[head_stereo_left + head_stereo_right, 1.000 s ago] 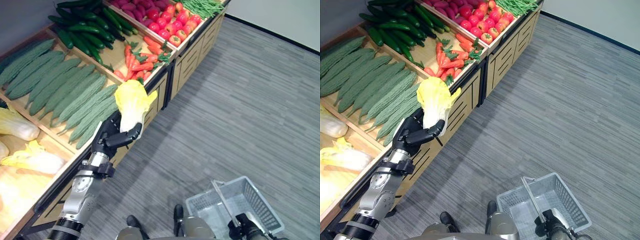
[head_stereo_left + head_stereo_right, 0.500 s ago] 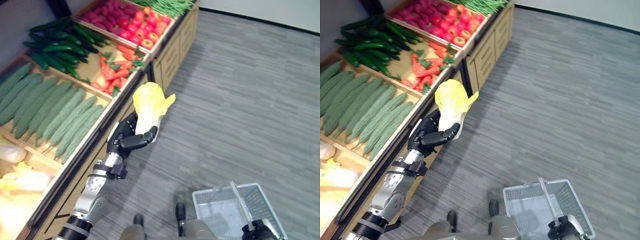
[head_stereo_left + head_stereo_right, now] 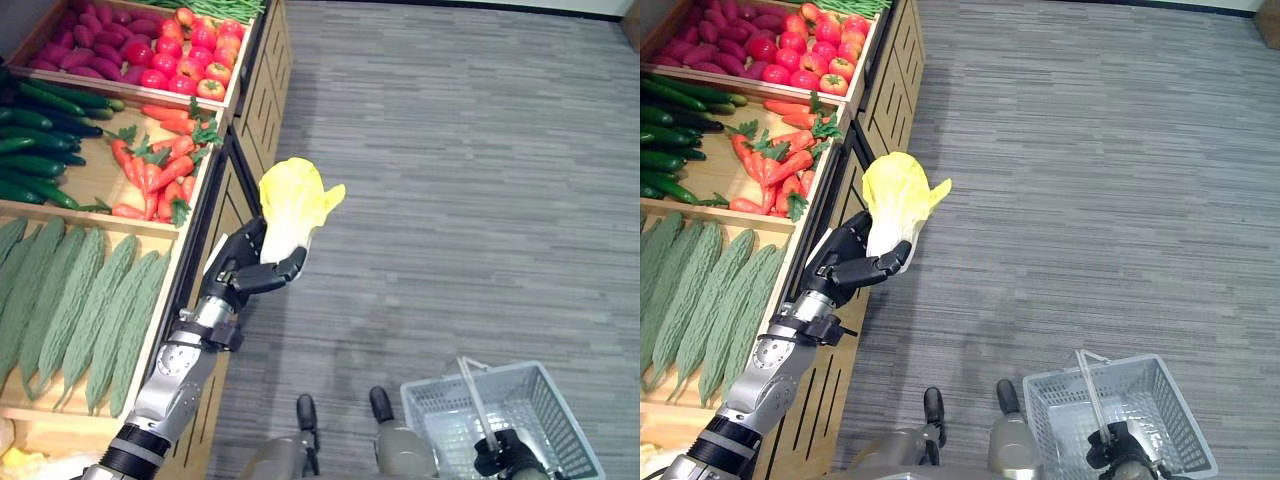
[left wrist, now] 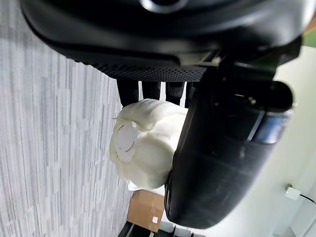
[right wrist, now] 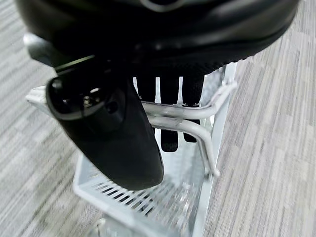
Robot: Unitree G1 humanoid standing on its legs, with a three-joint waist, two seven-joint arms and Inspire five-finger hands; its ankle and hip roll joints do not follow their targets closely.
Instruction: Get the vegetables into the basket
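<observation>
Left hand: while it is raised over the floor (image 3: 480, 190) beside the shelf (image 3: 215, 215), the left hand (image 3: 243, 275) is seen with its fingers (image 3: 283, 271) curled round the cabbage (image 3: 293, 205).
Cabbage: held upright, its yellow leaves standing above the fingers, its pale stem end clasped between them and the thumb.
Right hand: the right hand (image 3: 1118, 446) is closed on the handle (image 5: 187, 113) of the basket (image 3: 560, 420).
Basket: hung below those fingers.

The left robot hand (image 3: 243, 275) now carries the cabbage (image 3: 292, 204) clear of the produce shelf (image 3: 205, 215), over floor.
</observation>
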